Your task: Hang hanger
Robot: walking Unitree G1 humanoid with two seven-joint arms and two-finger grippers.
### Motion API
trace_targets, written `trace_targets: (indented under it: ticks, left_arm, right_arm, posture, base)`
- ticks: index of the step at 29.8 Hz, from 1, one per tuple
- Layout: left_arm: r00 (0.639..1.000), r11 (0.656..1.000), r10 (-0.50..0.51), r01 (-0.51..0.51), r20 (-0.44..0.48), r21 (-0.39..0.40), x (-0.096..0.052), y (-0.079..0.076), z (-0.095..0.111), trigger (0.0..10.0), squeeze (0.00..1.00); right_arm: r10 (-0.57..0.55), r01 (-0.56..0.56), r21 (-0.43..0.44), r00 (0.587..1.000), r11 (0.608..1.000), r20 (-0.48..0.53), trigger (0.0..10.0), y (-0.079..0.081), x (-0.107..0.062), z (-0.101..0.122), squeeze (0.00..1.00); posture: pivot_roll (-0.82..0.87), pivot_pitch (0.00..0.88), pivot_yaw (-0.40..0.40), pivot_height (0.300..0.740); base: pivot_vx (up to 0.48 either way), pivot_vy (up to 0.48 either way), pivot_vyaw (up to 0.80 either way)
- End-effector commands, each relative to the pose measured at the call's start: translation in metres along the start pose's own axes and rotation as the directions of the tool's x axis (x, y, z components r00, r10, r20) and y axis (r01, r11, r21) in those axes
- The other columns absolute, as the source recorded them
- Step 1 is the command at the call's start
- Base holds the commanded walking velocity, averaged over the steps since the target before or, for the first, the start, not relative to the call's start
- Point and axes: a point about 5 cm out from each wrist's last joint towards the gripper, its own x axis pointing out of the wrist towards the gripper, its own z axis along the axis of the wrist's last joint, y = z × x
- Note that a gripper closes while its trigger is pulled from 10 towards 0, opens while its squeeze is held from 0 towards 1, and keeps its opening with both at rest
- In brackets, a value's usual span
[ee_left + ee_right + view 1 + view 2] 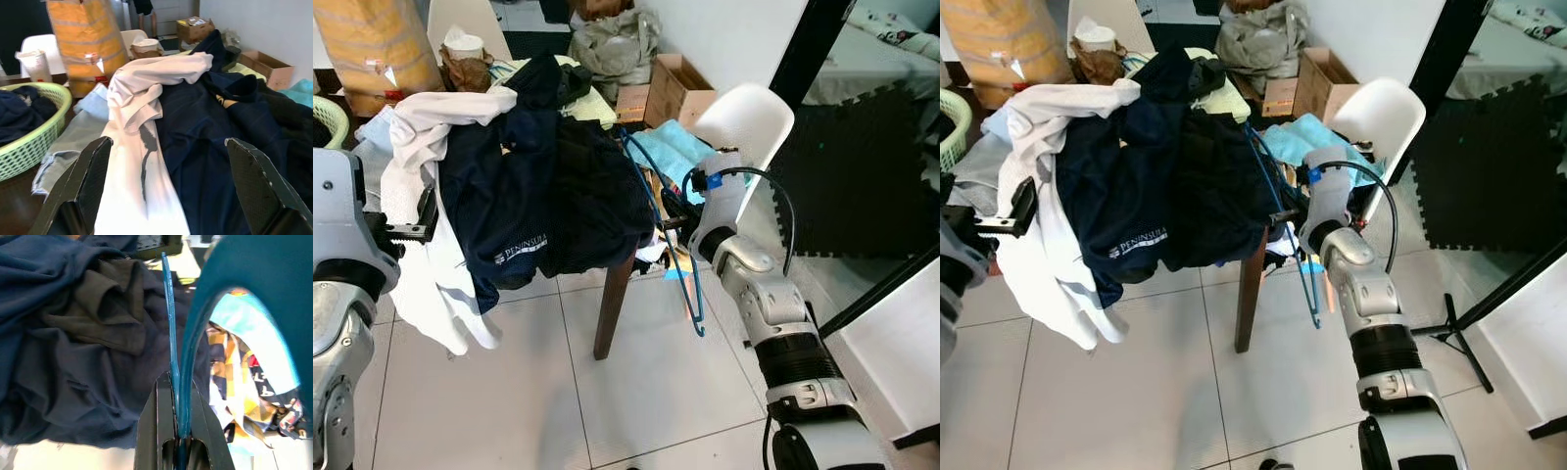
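Right arm is extended forward, bent at the elbow, with the right gripper (178, 423) clamped on the blue wire hanger (658, 211). The hanger sits at the right edge of the clothes pile, against a dark navy garment (524, 191). Left gripper (171, 191) is raised beside the pile's left edge, fingers (90, 171) spread wide over a white shirt (426, 211). Tiled floor (509, 392) lies below.

The thin blue hanger (677, 257) looks like glossy plastic. The dark navy shirt (533, 201) and the white shirt (426, 264) are soft matt cloth. The brown leg (612, 299) is smooth wood. The pale floor tiles (636, 387) are glossy, and the green basket (29, 134) is woven plastic.
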Motion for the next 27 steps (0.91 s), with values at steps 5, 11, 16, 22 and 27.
trace_targets:
  ticks: [5, 11, 16, 22, 27]
  left_arm:
    - [1.000, 1.000, 0.017, -0.017, 0.004, 0.006, -0.001, 0.002, -0.002, 10.0, 0.00]
    - [1.000, 1.000, 0.016, -0.016, 0.010, 0.006, -0.001, 0.002, -0.001, 10.0, 0.00]
    - [1.000, 1.000, 0.017, -0.017, 0.022, 0.006, -0.002, 0.004, 0.002, 10.0, 0.00]
    - [0.999, 1.000, 0.021, -0.021, 0.037, 0.001, -0.001, 0.005, 0.006, 10.0, 0.00]
    - [0.998, 1.000, 0.024, -0.024, 0.062, -0.006, 0.000, 0.006, 0.011, 10.0, 0.00]
  right_arm:
    - [0.008, -0.008, 0.005, 1.000, 1.000, -0.005, 10.0, 0.002, 0.000, -0.001, 0.00]
    - [0.005, -0.005, 0.005, 1.000, 1.000, -0.005, 10.0, 0.002, 0.000, -0.001, 0.00]
    - [0.004, -0.004, 0.005, 1.000, 1.000, -0.001, 10.0, 0.001, 0.000, -0.001, 0.00]
    - [-0.003, 0.002, 0.026, 1.000, 1.000, 0.029, 10.0, 0.001, 0.000, 0.004, 0.00]
    - [-0.053, 0.032, 0.131, 0.987, 0.991, 0.154, 10.0, -0.007, 0.000, 0.029, 0.00]
  posture:
    - [0.07, 0.148, -0.099, 0.740]
    - [0.07, 0.149, -0.098, 0.740]
    - [0.07, 0.150, -0.099, 0.740]
    - [0.07, 0.151, -0.100, 0.740]
    - [0.07, 0.151, -0.100, 0.740]
  base:
    - [0.000, 0.480, 0.00]
    - [0.000, 0.480, 0.00]
    - [0.000, 0.439, 0.00]
    - [0.000, 0.244, 0.00]
    - [0.000, 0.000, 0.00]
